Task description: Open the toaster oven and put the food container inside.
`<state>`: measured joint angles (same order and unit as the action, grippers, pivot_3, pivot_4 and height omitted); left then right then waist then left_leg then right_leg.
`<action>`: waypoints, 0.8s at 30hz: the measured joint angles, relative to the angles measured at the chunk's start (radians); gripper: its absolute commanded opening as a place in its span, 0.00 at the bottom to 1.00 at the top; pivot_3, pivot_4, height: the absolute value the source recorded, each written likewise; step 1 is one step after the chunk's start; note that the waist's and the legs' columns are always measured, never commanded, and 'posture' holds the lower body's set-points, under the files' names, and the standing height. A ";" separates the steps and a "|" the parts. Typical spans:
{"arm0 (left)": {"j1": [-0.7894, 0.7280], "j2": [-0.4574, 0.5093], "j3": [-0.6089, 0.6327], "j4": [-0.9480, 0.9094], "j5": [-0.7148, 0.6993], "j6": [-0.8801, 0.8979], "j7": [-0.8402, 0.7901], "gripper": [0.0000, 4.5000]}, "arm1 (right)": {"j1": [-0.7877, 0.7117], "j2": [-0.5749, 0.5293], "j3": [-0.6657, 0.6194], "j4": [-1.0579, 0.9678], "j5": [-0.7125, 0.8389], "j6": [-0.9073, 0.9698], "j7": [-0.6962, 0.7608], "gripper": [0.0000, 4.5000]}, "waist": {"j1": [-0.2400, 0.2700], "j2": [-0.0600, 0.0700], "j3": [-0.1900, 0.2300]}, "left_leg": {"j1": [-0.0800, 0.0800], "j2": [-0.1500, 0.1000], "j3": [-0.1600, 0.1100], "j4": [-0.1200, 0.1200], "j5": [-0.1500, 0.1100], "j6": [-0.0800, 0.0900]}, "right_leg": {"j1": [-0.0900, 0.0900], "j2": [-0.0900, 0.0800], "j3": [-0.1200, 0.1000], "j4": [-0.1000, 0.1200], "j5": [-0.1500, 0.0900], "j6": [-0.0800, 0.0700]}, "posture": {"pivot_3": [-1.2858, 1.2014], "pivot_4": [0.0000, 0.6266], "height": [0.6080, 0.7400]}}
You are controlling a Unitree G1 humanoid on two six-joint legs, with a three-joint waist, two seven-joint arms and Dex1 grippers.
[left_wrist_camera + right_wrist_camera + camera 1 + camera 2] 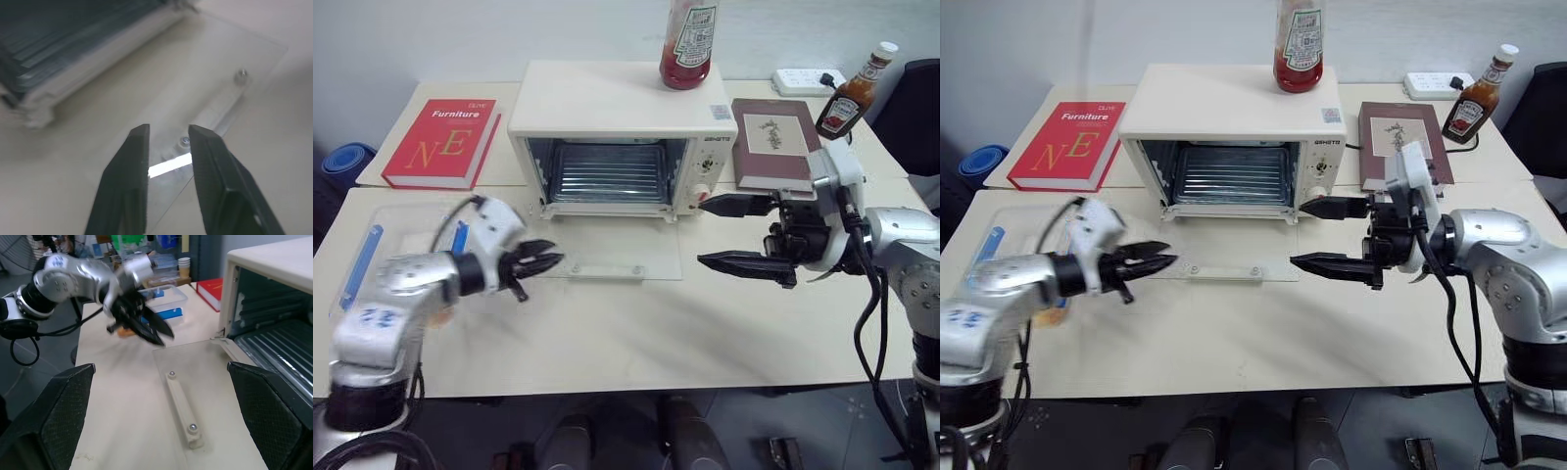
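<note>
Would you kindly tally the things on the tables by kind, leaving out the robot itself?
Ovens: 1, the cream-white toaster oven with its glass door folded down.
Books: 2, the red hardcover book and the brown hardcover book.
Sauce bottles: 2, the red sauce bottle and the brown sauce bottle.
Containers: 1, the clear plastic food container.
Power strips: 1, the white power strip.
Total: 7.

Even, bright indoor light falls on my table (636, 323), with soft, faint shadows. My left gripper (540, 264) smears with motion blur. Along my left wrist, the toaster oven (73, 54) sits out of focus, and a glare strip glints off its glass door (168, 169).
</note>
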<state>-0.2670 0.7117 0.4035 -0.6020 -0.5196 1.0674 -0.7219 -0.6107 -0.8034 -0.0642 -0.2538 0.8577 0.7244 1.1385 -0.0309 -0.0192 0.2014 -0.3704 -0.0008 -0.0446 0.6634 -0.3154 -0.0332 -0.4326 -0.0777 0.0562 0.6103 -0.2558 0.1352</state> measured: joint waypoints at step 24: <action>0.112 -0.384 1.167 -0.081 -0.425 0.550 0.778 1.00 | -0.266 0.194 0.203 0.350 -0.219 -0.153 0.323 1.00 | 0.004 -0.002 -0.002 | 0.002 0.000 -0.007 0.001 -0.002 -0.008 | 0.003 -0.002 -0.008 0.000 -0.002 -0.003 | 0.52 0.24 1.00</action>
<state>-0.1553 0.3280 1.5701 -0.6832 -0.9447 1.6177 0.0559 -0.8770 -0.6099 0.1386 0.0960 0.6391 0.5714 1.4614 -0.0271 -0.0215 0.1997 -0.3680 -0.0007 -0.0512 0.6645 -0.3175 -0.0410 -0.4293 -0.0796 0.0481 0.6099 -0.2574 0.1318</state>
